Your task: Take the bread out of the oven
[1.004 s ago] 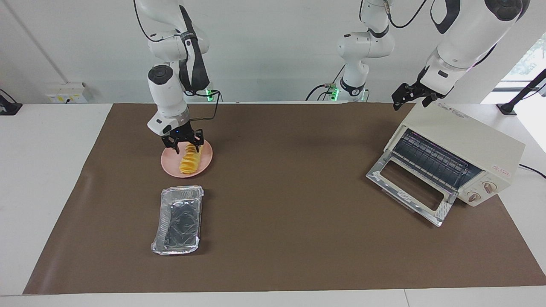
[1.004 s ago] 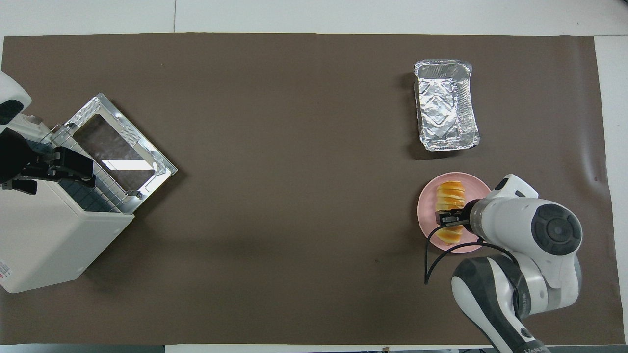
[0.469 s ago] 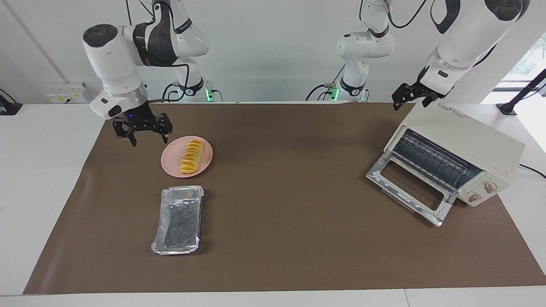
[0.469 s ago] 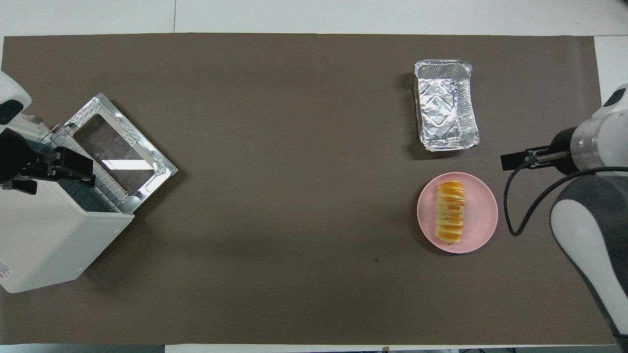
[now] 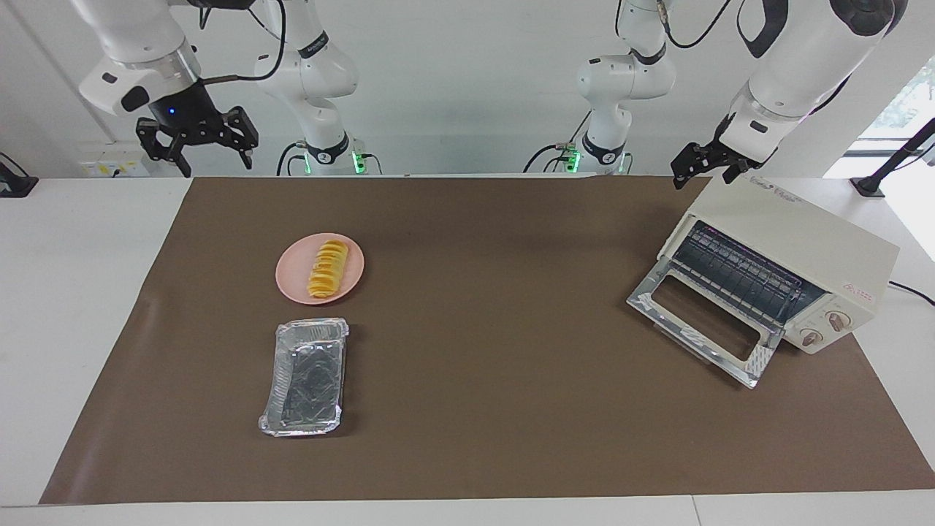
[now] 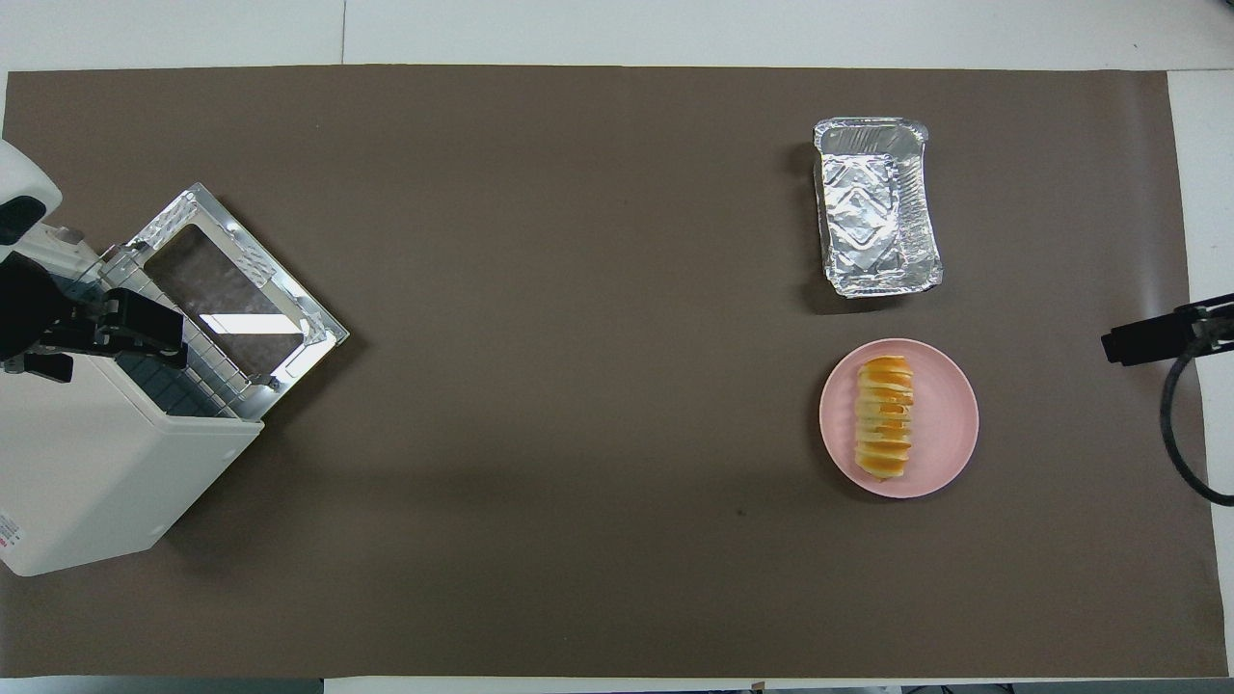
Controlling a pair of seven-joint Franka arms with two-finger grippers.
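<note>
The bread (image 5: 327,269) (image 6: 886,416), a golden ridged loaf, lies on the round pink plate (image 5: 286,276) (image 6: 950,419) toward the right arm's end of the table. Nothing touches it. My right gripper (image 5: 213,157) (image 6: 1123,342) hangs open and empty, high over the mat's edge at that end, well clear of the plate. The cream-white oven (image 5: 796,234) (image 6: 96,482) stands at the left arm's end with its glass door (image 5: 701,321) (image 6: 236,289) dropped open and its wire rack bare. My left gripper (image 5: 703,177) (image 6: 174,337) waits open above the oven's top.
An empty crinkled foil tray (image 5: 307,376) (image 6: 875,207) sits beside the plate, farther from the robots. A brown mat (image 5: 497,307) covers most of the white table. A cable trails from the oven at the left arm's end.
My right gripper opened off the bread, rose and swung away toward the right arm's end of the table. The bread stayed on the plate. The left arm has not moved.
</note>
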